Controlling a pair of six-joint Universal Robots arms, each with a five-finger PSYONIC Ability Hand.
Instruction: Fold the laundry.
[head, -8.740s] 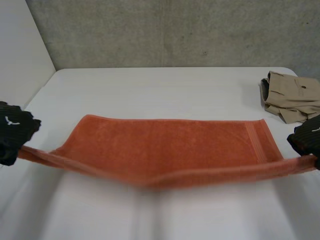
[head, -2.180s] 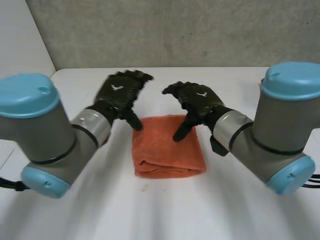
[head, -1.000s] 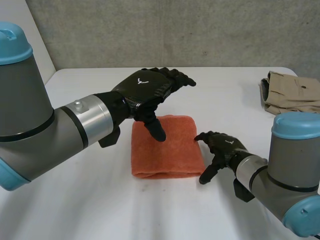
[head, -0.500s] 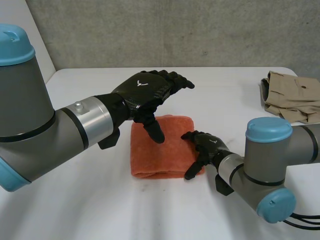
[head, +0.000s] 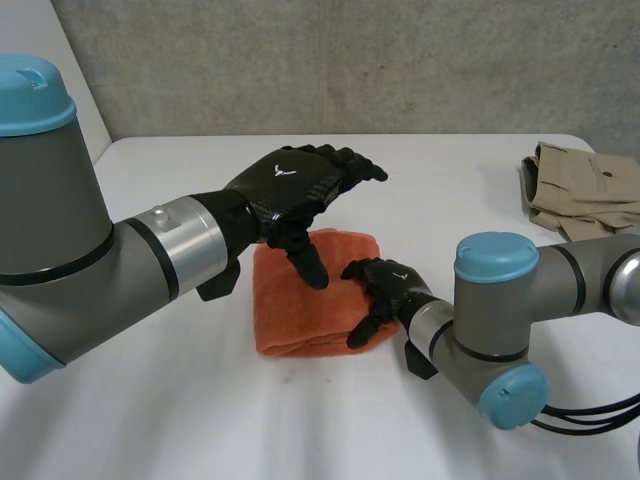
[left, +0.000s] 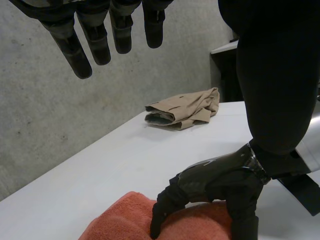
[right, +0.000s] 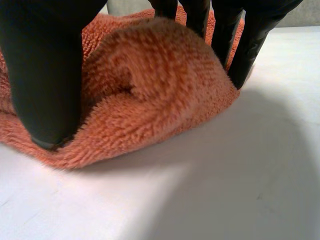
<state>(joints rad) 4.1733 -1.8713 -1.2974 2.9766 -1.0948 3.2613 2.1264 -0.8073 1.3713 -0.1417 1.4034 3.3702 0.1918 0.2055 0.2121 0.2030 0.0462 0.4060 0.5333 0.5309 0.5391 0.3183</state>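
Orange terry towel (head: 290, 318), folded into a compact rectangle, is lying near the middle of the white counter (head: 200, 420). The right hand (head: 385, 282) is resting on the towel's right edge; in the right wrist view its thumb (right: 45, 75) is pressing against the near side of the rolled fold while its fingers are curling over the far side, so the towel (right: 160, 80) is bulging up between them and the hand is gripping this edge. In the left wrist view the right hand (left: 220, 172) is arching over the towel (left: 120, 220) with a fingertip touching the pile. The left hand (head: 290, 185) is hovering above the towel's far-left portion, apart from the cloth, with its fingers (left: 95, 35) extending straight and relaxed and holding nothing; its thumb is pointing down toward the towel. A beige folded garment (head: 585, 190) is lying well apart at the counter's far-right corner, also appearing in the left wrist view (left: 185, 107) in front of a grey concrete wall (head: 350, 60).
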